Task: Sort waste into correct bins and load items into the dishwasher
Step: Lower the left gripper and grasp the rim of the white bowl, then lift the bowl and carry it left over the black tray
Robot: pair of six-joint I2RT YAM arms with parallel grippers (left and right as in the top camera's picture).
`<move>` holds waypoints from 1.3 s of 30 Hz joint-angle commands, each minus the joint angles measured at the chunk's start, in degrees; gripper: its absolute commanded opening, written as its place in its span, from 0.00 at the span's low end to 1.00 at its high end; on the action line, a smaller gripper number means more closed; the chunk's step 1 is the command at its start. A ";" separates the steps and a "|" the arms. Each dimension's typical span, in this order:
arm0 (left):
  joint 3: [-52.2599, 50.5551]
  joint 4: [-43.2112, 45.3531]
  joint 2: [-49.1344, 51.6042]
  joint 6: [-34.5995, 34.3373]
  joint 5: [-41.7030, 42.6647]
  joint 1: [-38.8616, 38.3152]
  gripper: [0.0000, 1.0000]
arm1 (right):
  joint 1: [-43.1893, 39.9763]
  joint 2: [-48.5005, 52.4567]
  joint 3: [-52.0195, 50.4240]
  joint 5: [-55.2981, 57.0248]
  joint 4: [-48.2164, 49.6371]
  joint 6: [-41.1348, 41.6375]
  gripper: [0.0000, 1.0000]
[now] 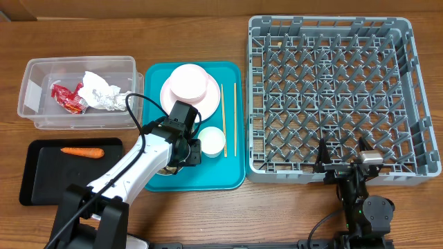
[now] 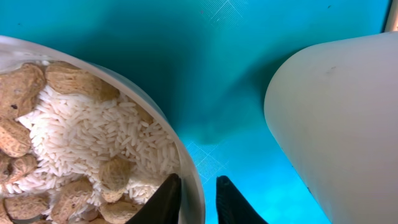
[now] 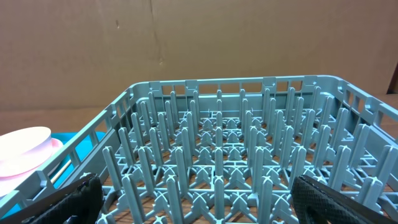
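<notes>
Left gripper [image 2: 196, 182] jaws straddle the rim of the bowl [image 2: 188, 163] of food scraps [image 2: 81, 130] on the teal tray [image 2: 217, 74], nearly closed. A firm pinch cannot be confirmed, and the purpose is presumably lifting. Right gripper [image 3: 199, 199], well off the tray, has its jaws spread and idle.

You see white rice [image 2: 106, 137] and beige crumbly scraps [image 2: 68, 81] in the whitish round bowl [image 2: 194, 186], on the teal plastic tray [image 2: 205, 62]. To the right is a latticed grey plastic rack [image 1: 331, 22].

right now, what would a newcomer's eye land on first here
The big grey dish rack fills the right side of the table. In the middle sits a teal tray, where the left arm's fingers straddle the rim of a bowl heaped with white rice and beige scraps.
</notes>
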 commanded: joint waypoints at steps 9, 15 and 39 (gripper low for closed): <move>0.68 -1.18 0.44 -0.96 -0.83 -0.26 0.04 | 0.42 -0.04 -0.57 0.48 0.31 -0.22 1.00; 1.25 -1.97 0.39 -0.96 -1.49 -0.20 0.04 | 0.42 -0.04 -0.57 0.48 0.31 -0.22 1.00; 25.88 -23.56 0.35 1.66 -11.91 2.86 0.04 | 0.42 -0.04 -0.57 0.48 0.31 -0.22 1.00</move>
